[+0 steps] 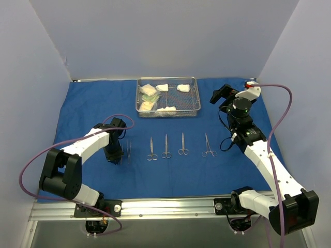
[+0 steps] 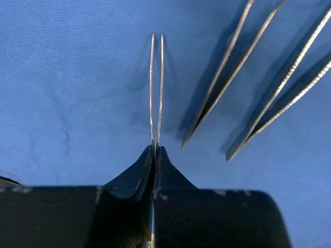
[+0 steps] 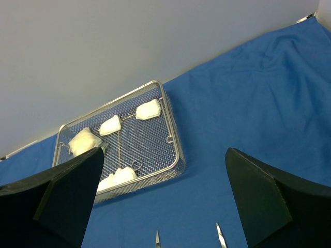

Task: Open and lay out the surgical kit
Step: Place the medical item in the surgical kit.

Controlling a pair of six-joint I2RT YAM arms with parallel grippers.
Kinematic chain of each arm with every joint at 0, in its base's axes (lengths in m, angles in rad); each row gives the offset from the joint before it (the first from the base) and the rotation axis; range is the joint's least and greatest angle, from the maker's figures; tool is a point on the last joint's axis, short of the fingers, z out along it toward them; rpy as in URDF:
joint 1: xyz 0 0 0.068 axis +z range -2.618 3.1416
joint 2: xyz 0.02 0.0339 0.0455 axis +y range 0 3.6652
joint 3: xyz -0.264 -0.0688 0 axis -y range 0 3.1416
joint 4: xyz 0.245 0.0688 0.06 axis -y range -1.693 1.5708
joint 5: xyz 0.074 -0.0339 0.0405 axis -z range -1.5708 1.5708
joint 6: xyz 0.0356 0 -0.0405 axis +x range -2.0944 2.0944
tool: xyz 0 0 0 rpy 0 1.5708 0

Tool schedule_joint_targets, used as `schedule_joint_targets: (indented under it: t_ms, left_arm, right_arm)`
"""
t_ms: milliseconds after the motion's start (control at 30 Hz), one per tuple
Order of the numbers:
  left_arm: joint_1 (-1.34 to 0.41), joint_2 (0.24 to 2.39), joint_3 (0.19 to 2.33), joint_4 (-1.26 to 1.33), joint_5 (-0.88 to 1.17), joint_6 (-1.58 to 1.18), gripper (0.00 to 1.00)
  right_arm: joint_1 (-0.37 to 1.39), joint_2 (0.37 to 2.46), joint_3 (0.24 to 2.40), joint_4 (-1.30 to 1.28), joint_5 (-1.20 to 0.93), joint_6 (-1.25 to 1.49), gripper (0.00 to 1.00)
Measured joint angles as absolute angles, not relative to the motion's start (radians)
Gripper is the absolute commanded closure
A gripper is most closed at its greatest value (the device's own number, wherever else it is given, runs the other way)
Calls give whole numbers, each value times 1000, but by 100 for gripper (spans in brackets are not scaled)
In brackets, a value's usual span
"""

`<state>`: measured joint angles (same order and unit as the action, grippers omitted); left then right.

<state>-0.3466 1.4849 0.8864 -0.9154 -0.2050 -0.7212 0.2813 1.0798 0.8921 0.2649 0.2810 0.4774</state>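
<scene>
Left claw [image 2: 155, 151] pressed together, pinching tweezers [image 2: 160, 103] at the left end of the instrument row on the drape [image 1: 88, 103]. Right claw [image 1: 219, 95] spread wide, empty, just right of the tray [image 1: 198, 98]. Tray sits far-centre on the drape, gauze [image 1: 162, 88] inside. Scissors [image 1: 166, 146] and forceps [image 1: 208, 145] lined up mid-drape.

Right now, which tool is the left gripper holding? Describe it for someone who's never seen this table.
On the blue cloth, in front of the wire-mesh tray, lies a row of steel instruments. At its left end the left gripper pinches thin tweezers; the loose pointed tweezers beside them lie free.
</scene>
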Motion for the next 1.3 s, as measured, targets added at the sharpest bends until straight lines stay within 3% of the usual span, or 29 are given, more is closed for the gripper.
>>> schedule_joint_targets:
  t_ms: [800, 833, 1000, 1300]
  left_arm:
    - [-287, 1638, 1024, -1019, -87, -543, 96]
    - [-286, 1645, 1025, -1021, -85, -542, 86]
    - [-276, 1662, 1029, -1039, -90, -539, 71]
    - [-268, 1689, 1030, -1069, -112, -546, 61]
  right_arm:
    - [252, 1062, 892, 251, 298, 461, 0]
    - [249, 1061, 892, 251, 299, 461, 0]
    - [247, 1062, 892, 249, 299, 458, 0]
    - [241, 1061, 892, 249, 299, 451, 0]
